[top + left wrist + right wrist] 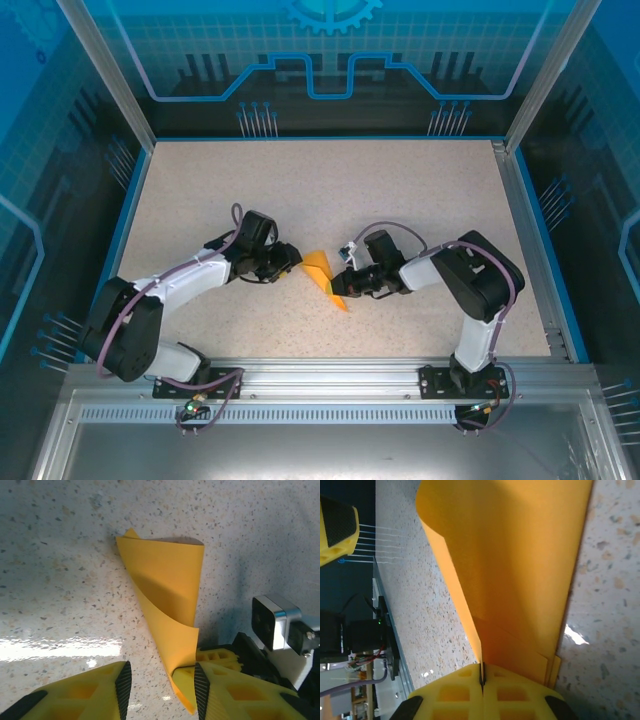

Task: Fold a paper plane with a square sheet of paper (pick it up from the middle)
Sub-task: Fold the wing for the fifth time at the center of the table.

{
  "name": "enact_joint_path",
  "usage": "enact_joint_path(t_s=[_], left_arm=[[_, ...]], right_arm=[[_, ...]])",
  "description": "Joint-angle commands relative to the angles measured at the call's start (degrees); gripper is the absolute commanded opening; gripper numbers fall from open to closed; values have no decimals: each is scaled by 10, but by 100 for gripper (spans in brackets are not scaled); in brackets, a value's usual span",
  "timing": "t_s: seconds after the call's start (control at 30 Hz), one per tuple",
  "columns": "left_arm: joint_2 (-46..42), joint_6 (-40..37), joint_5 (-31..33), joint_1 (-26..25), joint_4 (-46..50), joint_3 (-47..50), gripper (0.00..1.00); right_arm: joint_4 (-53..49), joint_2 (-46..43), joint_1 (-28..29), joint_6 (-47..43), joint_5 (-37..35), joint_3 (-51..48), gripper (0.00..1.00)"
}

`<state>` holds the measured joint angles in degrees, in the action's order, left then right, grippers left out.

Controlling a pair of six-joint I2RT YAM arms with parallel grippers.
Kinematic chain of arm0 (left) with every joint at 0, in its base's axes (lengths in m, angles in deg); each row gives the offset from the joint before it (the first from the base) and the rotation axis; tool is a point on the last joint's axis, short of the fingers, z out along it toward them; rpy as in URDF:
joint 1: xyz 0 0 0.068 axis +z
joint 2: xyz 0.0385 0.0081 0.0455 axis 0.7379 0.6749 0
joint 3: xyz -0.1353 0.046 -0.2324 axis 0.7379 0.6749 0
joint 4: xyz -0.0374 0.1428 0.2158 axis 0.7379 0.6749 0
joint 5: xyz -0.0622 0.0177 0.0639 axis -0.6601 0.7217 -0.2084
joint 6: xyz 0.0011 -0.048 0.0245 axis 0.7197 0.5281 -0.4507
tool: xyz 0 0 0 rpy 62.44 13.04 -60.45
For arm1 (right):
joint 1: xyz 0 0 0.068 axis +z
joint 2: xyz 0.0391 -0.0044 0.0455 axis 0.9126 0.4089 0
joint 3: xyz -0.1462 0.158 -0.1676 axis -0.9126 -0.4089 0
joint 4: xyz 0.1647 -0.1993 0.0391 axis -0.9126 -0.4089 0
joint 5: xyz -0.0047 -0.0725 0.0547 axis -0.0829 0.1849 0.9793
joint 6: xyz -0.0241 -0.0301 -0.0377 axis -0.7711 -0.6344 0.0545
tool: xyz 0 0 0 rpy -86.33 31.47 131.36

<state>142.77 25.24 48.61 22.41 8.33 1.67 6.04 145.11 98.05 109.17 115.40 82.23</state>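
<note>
I see the orange paper (320, 268) lying on the speckled table (400, 190) near the centre, between the two grippers. It is folded into a narrow, tapering shape with one long flap curling up off the surface; from the left wrist camera the wide end (167, 580) points away from me and the narrow end comes toward the fingers.

My right gripper (482, 672) is clamped on the paper, its yellow fingers pressed together with the layered edge pinched between them. From above it sits at the paper's near, pointed end (342, 284).

My left gripper (162, 672) is partly open and grips nothing. The paper's narrow end lies below and beyond the fingers. From above it sits just left of the paper (293, 258).

Both arms are bent at the elbow and reach inward from their bases, wrists low over the table, facing each other.
</note>
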Motion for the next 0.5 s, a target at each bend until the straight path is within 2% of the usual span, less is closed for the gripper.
enact_joint_path(t_s=[0.0, 0.47], left_arm=[[13, -15, -22, -7, -30, 6, 42], [93, 0, -37, -57, -78, -29, 41]], right_arm=[[-16, 22, -6, 20, -33, -1, 0], [-4, 17, -5, 45, -100, -46, 0]])
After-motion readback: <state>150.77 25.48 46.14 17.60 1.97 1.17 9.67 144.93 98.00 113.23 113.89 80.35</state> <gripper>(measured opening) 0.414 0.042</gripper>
